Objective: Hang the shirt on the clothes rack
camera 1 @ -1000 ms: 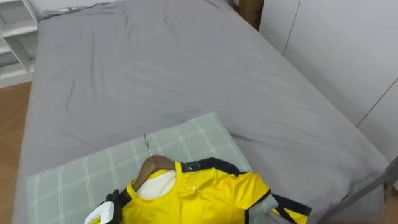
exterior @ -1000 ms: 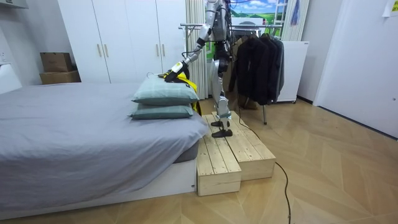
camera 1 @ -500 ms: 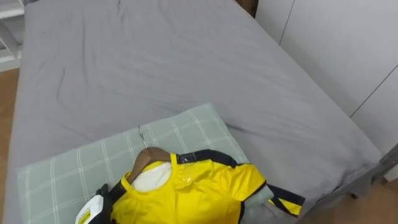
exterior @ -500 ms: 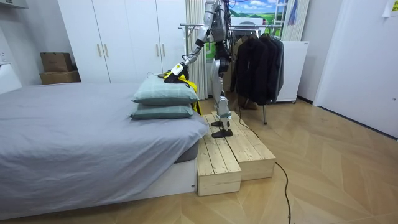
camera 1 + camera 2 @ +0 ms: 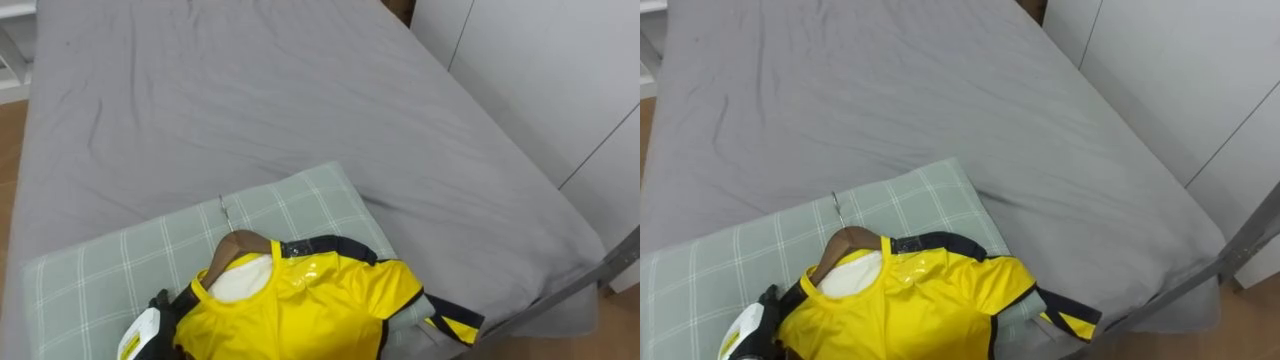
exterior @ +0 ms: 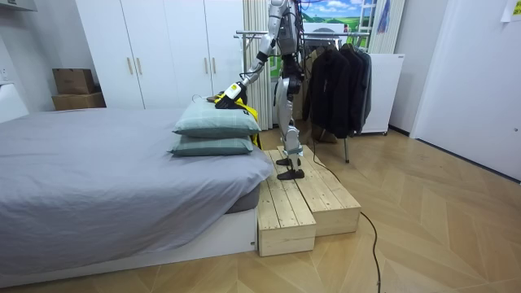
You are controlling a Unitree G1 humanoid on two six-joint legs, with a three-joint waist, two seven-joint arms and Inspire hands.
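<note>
A yellow shirt with black trim (image 5: 300, 310) lies on a brown wooden hanger (image 5: 238, 248) whose metal hook (image 5: 224, 208) points up the bed. Both rest on a green checked pillow (image 5: 110, 265). My left hand (image 5: 150, 322) is at the shirt's left shoulder, touching the cloth. In the room view I stand on a wooden platform (image 6: 305, 203) beside the bed, left arm stretched out to the stacked pillows (image 6: 216, 122), the left hand (image 6: 232, 91) over the shirt (image 6: 242, 104).
The grey bed (image 5: 250, 100) stretches ahead. White wardrobe doors (image 5: 540, 70) stand to the right, and a metal bar (image 5: 590, 280) crosses the lower right corner. Behind me a clothes rack (image 6: 326, 32) holds several dark garments (image 6: 334, 77).
The eye view has shifted slightly. The shirt, hanger and left hand keep their place on the pillow.
</note>
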